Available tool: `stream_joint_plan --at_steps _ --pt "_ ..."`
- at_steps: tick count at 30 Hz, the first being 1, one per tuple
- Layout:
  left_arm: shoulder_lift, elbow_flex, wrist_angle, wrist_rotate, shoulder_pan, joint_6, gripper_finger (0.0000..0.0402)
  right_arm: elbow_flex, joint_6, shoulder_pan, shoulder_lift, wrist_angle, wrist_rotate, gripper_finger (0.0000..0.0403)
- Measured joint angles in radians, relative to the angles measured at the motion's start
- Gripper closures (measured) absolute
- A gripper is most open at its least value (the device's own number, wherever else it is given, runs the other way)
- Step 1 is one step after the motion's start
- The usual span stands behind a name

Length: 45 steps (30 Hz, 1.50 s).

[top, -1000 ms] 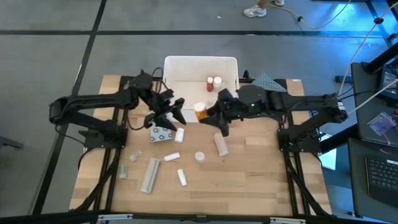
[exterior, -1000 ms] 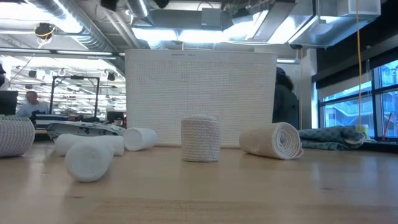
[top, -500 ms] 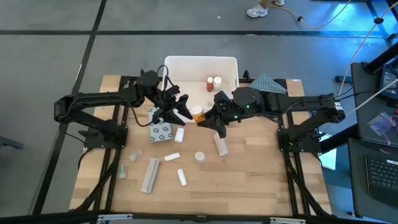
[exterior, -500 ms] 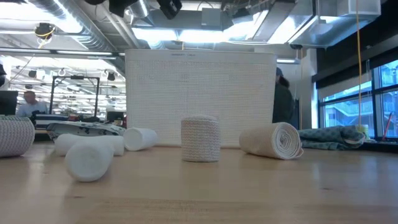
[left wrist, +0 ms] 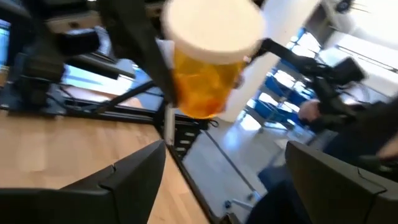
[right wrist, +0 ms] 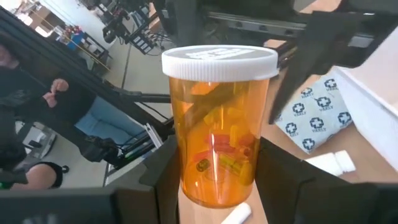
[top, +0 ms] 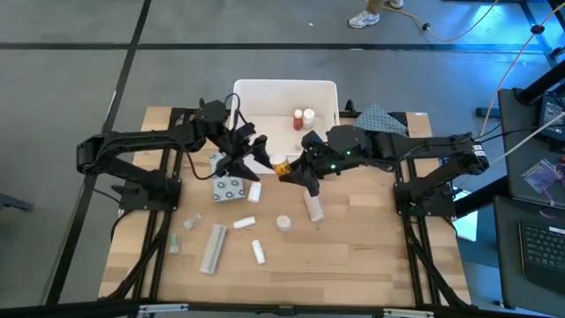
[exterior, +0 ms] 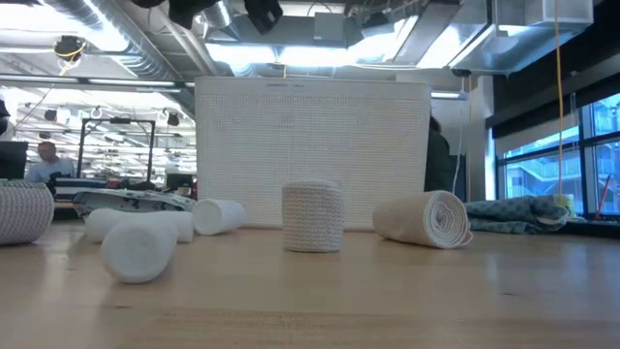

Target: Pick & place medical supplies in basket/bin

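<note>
Orange plastic pill bottle with a white cap [right wrist: 219,121] is sitting clamped in my right gripper [top: 292,170], just at six o'clock of the white rectangular plastic tub [top: 265,97] — my left gripper [top: 250,155] is gaping empty beside it. I'm planning to bring the bottle to my left gripper, to hand it over.

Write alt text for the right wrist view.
The right end effector grips an upright orange pill bottle with a white cap. Behind it lie a grey cross-patterned packet on the wooden table and the other arm's dark fingers.
</note>
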Motion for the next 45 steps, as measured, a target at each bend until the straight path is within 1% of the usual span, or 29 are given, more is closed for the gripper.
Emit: stream_joint_plan --at_steps 2,6,9,11,13,16,21,24,30,37,45 --pt "0.0 0.0 -0.001 0.025 -0.001 -0.002 0.0078 0.0 0.004 0.0 0.008 -0.015 -0.005 0.0236" --pt "0.0 0.0 -0.03 0.028 -0.002 0.007 0.008 -0.002 0.027 0.0 0.039 -0.013 -0.061 0.0236" --pt "0.0 0.0 -0.068 0.027 -0.002 0.007 0.0081 -0.001 0.03 0.0 0.062 0.006 -0.108 0.0236" --pt "-0.001 0.001 -0.095 0.004 -0.002 0.001 0.0081 -0.001 0.034 0.0 0.078 0.011 -0.13 0.0236" --pt "0.0 0.0 -0.116 -0.014 -0.001 -0.002 0.0081 -0.001 0.059 0.0 0.091 0.006 -0.132 0.0236" --pt "-0.001 0.001 -0.137 -0.015 -0.002 -0.005 0.0081 -0.001 0.095 -0.001 0.111 -0.006 -0.134 0.0236" --pt "-0.001 0.0 -0.163 -0.015 -0.01 -0.01 0.0081 -0.001 0.13 -0.005 0.14 -0.009 -0.174 0.0236" --pt "-0.001 0.0 -0.181 -0.019 -0.023 -0.007 0.0081 -0.001 0.134 -0.007 0.157 -0.006 -0.178 0.0236" --pt "-0.001 0.0 -0.237 -0.059 -0.055 0.022 0.0081 -0.001 0.134 -0.007 0.179 0.008 -0.186 0.0236" --pt "-0.001 0.0 -0.244 -0.066 -0.061 0.005 0.0082 -0.001 0.138 -0.019 0.182 0.014 -0.188 0.0236" --pt "0.0 0.0 -0.244 -0.078 -0.08 0.002 0.0101 -0.001 0.151 -0.024 0.182 0.018 -0.235 0.0236"
